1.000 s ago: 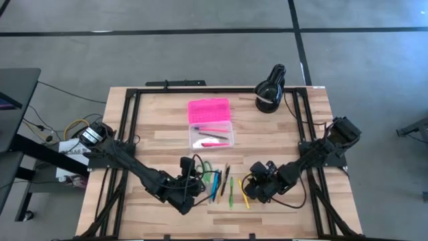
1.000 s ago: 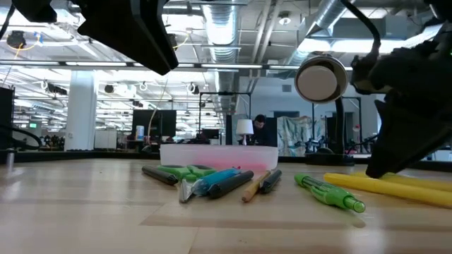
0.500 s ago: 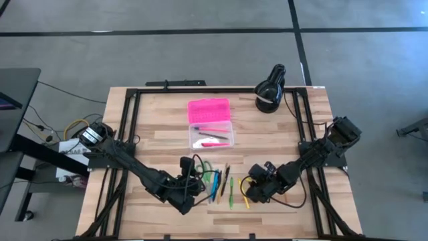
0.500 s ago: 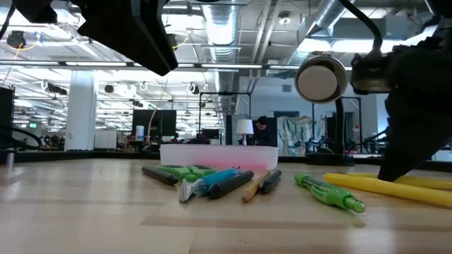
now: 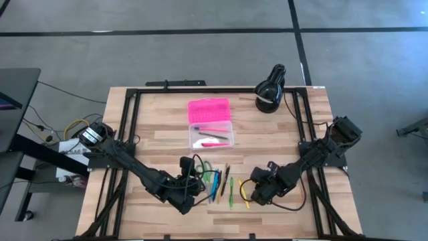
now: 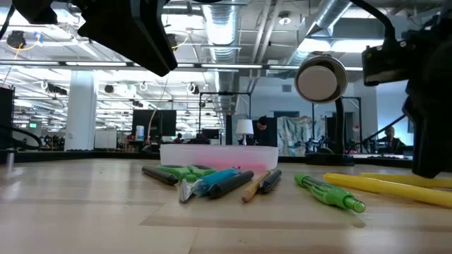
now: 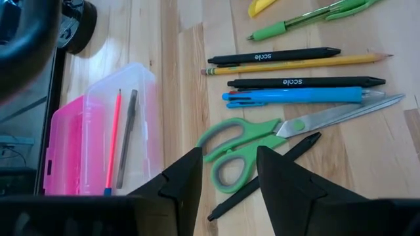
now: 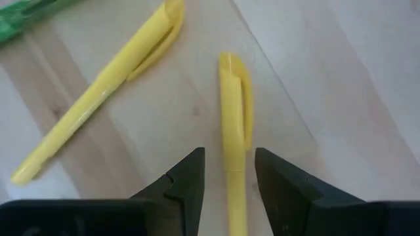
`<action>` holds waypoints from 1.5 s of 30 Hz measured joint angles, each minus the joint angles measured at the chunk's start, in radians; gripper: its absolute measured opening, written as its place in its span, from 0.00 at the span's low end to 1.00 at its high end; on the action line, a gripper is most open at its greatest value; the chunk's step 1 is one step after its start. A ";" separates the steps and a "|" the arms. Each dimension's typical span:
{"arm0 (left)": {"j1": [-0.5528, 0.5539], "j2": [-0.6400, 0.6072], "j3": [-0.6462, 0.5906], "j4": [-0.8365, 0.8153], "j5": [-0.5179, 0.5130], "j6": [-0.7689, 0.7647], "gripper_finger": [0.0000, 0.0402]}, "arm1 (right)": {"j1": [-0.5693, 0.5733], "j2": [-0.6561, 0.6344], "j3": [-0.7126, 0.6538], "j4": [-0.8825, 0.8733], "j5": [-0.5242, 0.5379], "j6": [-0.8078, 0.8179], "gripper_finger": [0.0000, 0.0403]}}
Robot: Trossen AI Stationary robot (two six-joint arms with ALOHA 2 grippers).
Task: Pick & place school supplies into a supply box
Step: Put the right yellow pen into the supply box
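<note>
Pens, pencils and green-handled scissors [image 7: 243, 141] lie flat in a row on the wooden table near its front edge [image 5: 224, 187]. The supply box [image 5: 211, 124] lies open behind them, with its pink lid [image 5: 208, 109] on the far side and three pens in the clear base [image 7: 125, 131]. My left gripper [image 7: 229, 149] hangs open just short of the scissors' handles. My right gripper [image 8: 228, 152] is open and points steeply down. Its fingers stand on either side of one yellow pen [image 8: 231, 111] without touching it. A second yellow pen [image 8: 105, 85] lies beside it.
A black round lamp [image 5: 270, 88] stands at the table's far right corner. A black metal frame [image 5: 134, 120] runs along the table's edges. A green pen [image 6: 328, 192] lies between the yellow pens and the dark pens. Bare wood shows around the box.
My right gripper has tipped to point more steeply down and has rolled about its own axis above the yellow pens, staying nearly in place. Its fingers keep the same gap. The pens have not moved.
</note>
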 joint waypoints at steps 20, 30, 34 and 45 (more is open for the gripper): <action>0.000 0.000 0.000 -0.009 -0.008 -0.008 0.35 | -0.003 0.036 0.016 -0.060 -0.065 -0.026 0.32; 0.000 0.000 0.000 -0.009 -0.020 -0.007 0.35 | -0.021 0.040 0.016 -0.064 -0.071 -0.045 0.29; 0.000 0.000 0.000 -0.009 -0.020 -0.007 0.35 | -0.034 0.040 0.016 -0.057 -0.079 -0.069 0.22; 0.000 0.000 0.000 -0.047 -0.018 -0.034 0.35 | -0.042 0.041 0.016 -0.064 -0.056 -0.123 0.02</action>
